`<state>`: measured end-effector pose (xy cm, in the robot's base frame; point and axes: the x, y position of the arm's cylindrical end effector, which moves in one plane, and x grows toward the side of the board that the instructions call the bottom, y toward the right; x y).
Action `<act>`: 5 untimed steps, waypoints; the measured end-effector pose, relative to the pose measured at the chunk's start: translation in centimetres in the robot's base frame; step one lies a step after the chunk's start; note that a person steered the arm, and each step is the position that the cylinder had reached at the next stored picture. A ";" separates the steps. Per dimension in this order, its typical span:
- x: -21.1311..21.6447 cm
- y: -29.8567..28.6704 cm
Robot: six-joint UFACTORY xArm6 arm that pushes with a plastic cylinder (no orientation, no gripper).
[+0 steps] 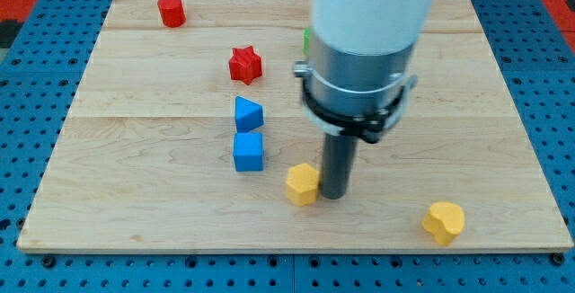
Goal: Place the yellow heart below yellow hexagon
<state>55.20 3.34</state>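
Board (135, 86) of pale wood lies on a blue perforated surface (36, 104), and the arm (364, 50) comes down over its middle from the view's top. No claw is fitted: the arm ends in a straight dark rod, so there is nothing to spread, press together or pinch.

My tip (334, 195) stands on the board just to the view's right of the yellow hexagon (303, 183), so close that the two appear to touch; contact cannot be confirmed from this angle.

The yellow heart (444, 222) lies near the board's bottom edge, toward the view's right. It is well apart from my tip, lying to the tip's right and somewhat lower in the view. It is likewise to the right of the yellow hexagon and a little lower, not directly beneath it.

Other items noted:
- A blue cube (249, 151) sits to the view's left of the yellow hexagon and slightly higher.
- A blue wedge-like block (248, 113) stands directly above the cube, just beside it or touching.
- A red star (244, 65) lies higher still, above the two blue blocks.
- A red cylinder (171, 11) stands near the board's top-left corner.
- A sliver of green (306, 38) shows at the left edge of the arm's housing; its shape is hidden.
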 end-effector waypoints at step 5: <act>1.5 22.7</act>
<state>56.67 26.09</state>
